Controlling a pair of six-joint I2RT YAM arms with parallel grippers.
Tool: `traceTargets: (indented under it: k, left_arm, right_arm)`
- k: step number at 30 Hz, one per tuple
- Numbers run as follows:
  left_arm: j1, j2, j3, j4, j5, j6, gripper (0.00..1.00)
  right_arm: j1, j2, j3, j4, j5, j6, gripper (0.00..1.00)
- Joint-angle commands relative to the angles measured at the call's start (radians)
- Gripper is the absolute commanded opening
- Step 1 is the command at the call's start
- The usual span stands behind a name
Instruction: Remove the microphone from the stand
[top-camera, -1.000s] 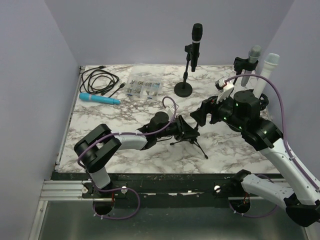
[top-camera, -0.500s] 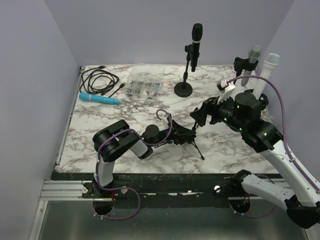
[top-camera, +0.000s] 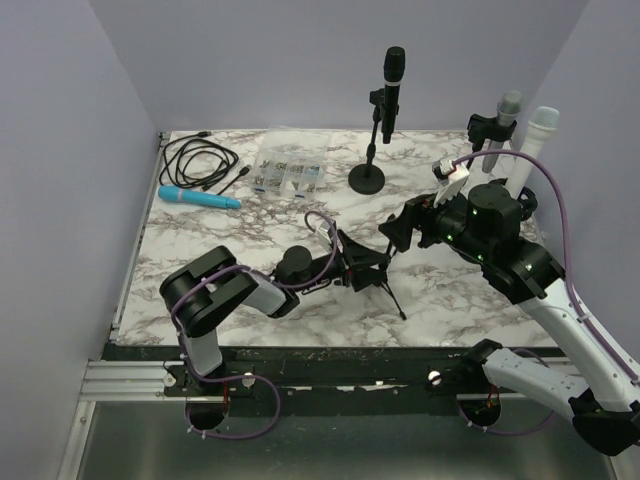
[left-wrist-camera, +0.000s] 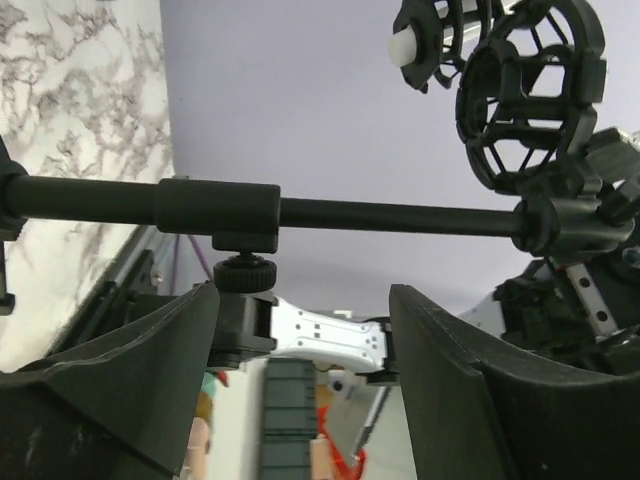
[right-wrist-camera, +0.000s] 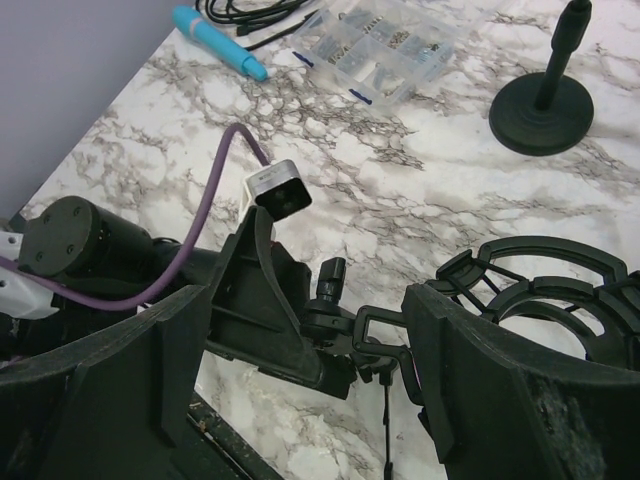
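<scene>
A small black tripod stand stands upright at the table's middle. Its rod crosses in front of my left gripper, which is open, with a knob touching one finger. The stand's shock-mount cage holds no microphone and sits beside one finger of my right gripper, also open with nothing in it. A blue microphone lies flat at the left of the table. At the back, a black microphone stands clipped in a round-based stand.
Coiled black cables and a clear parts box lie at the back left. A grey microphone and a white one stand in holders at the back right, just behind my right arm.
My left gripper has opened off the tripod stand. The left arm drew back to the left, and the stand shifted slightly left with it. The right arm barely moved.
</scene>
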Motion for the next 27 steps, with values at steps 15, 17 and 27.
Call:
traceTargets:
  k: [15,17,27]
  left_arm:
    - [-0.127,-0.424,0.329,-1.296,-0.426,0.925,0.62]
    - [-0.152,-0.411,0.367,-1.333,-0.485,0.941,0.62]
    - [-0.164,-0.269,0.493,-1.397,-0.486,0.876,0.49]
  right_arm:
    - [-0.001,0.015,0.000,-0.056,0.014,0.010,0.86]
    - [-0.001,0.017,0.004,-0.060,0.016,0.012,0.86]
    - [-0.001,0.012,0.000,-0.053,0.003,0.031,0.86]
